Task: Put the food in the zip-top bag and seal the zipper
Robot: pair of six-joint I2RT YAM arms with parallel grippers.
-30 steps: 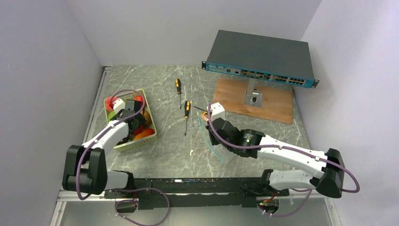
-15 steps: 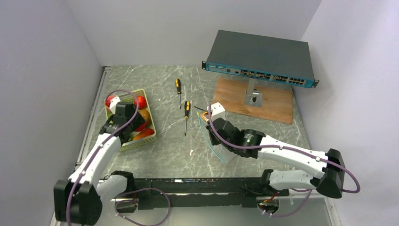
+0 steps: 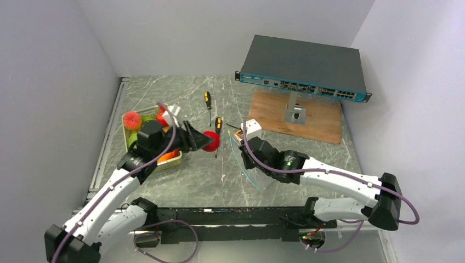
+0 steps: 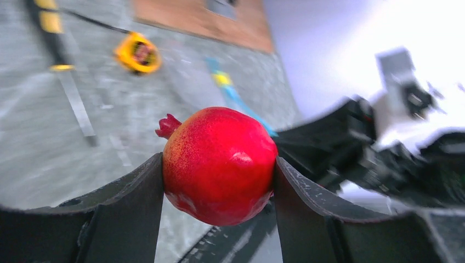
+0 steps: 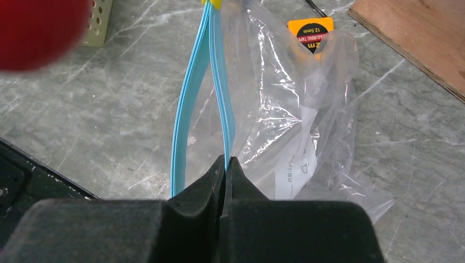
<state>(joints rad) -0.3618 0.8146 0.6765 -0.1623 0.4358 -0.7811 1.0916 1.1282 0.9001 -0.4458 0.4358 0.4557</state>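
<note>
My left gripper is shut on a glossy red pomegranate and holds it above the table, just left of the zip-top bag. The pomegranate shows as a red blur at the top left of the right wrist view. My right gripper is shut on one side of the teal-blue zipper and holds the clear bag up with its mouth a little open. The other fruits lie in the pale green tray at the left.
Two screwdrivers lie at mid table. A yellow tape measure lies behind the bag. A network switch stands on a wooden board at the back right. Walls close in the left, back and right.
My left gripper has taken the red pomegranate out of the tray and swung right with it toward the bag. The right gripper and the bag have stayed in place.
</note>
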